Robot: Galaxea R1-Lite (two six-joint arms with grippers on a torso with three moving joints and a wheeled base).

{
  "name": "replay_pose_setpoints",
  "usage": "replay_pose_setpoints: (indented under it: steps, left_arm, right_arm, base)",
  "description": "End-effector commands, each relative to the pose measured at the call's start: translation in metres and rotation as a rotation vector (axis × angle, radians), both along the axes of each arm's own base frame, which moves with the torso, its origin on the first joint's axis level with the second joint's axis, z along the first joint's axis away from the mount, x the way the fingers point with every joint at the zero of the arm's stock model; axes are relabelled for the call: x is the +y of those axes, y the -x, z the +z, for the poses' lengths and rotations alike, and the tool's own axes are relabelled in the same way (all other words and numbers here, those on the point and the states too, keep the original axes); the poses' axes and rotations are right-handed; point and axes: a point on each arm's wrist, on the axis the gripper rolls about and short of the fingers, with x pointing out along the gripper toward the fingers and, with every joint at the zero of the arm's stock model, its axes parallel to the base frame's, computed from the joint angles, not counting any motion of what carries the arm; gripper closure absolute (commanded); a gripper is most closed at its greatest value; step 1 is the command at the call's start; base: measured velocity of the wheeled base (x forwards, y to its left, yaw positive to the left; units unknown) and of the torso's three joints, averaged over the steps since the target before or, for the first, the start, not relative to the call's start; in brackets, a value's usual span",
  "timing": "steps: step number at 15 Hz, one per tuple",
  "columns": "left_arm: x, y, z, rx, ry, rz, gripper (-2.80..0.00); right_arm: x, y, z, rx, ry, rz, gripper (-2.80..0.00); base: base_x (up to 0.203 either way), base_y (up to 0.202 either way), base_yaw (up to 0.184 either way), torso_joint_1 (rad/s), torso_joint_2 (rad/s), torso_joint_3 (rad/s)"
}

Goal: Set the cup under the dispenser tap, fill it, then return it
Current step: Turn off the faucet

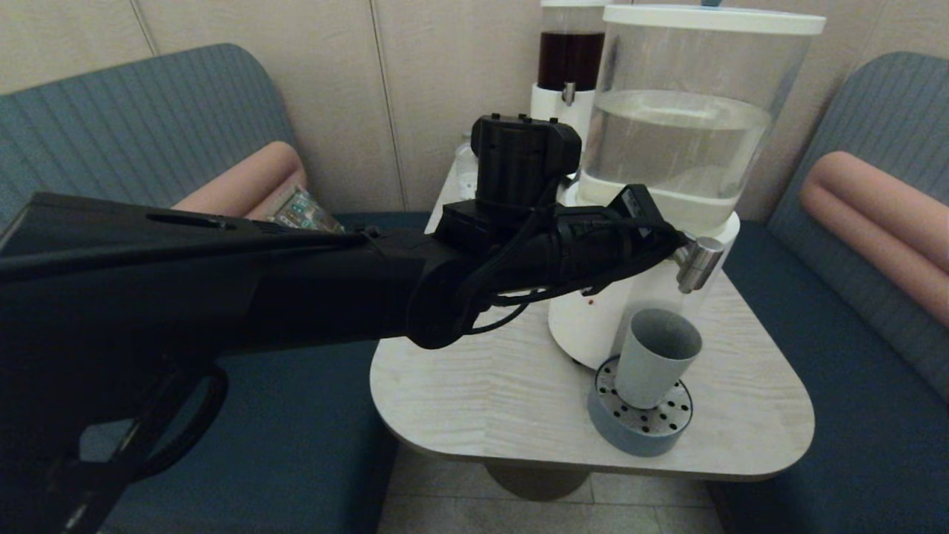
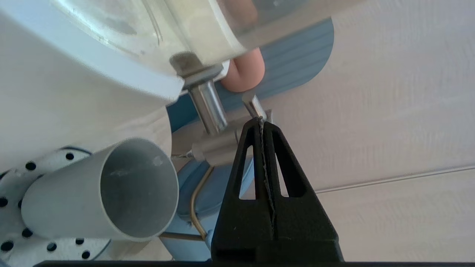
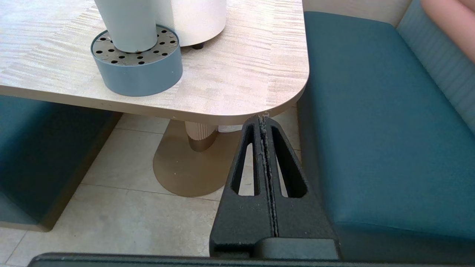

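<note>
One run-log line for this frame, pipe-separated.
cup: upright on drip tray, under dispenser tap | left claw: shut, empty, at tap lever | right claw: shut, parked below table edge

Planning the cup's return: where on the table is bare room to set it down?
Bare wood lies left of the perforated blue-grey drip tray, out to the pale rounded table's front-left edge, and right of it toward the front-right corner. Crowded: the small grey-blue tumbler under the steel tap, hard against the white dispenser base, left gripper alongside.
</note>
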Motion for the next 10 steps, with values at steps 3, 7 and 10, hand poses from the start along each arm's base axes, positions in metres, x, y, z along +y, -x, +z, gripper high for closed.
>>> replay_pose_setpoints:
  steps: [3, 7, 10]
  left_arm:
    - [-0.007, -0.007, -0.006, 0.003, 0.005, -0.003, 0.0]
    - [-0.014, -0.014, -0.008, -0.002, 0.011, -0.004, 0.0]
    - [-0.018, -0.017, -0.012, -0.002, 0.011, -0.005, 0.0]
  right_arm:
    - [0.0, 0.0, 0.0, 0.0, 0.0, 0.001, 0.0]
    - [0.0, 0.0, 0.0, 0.0, 0.0, 0.001, 0.0]
    - [0.0, 0.0, 0.0, 0.0, 0.0, 0.001, 0.0]
  base:
    - [0.0, 0.0, 0.0, 0.0, 0.0, 0.0]
    - [0.0, 0.0, 0.0, 0.0, 0.0, 0.0]
    - [0.0, 0.0, 0.0, 0.0, 0.0, 0.0]
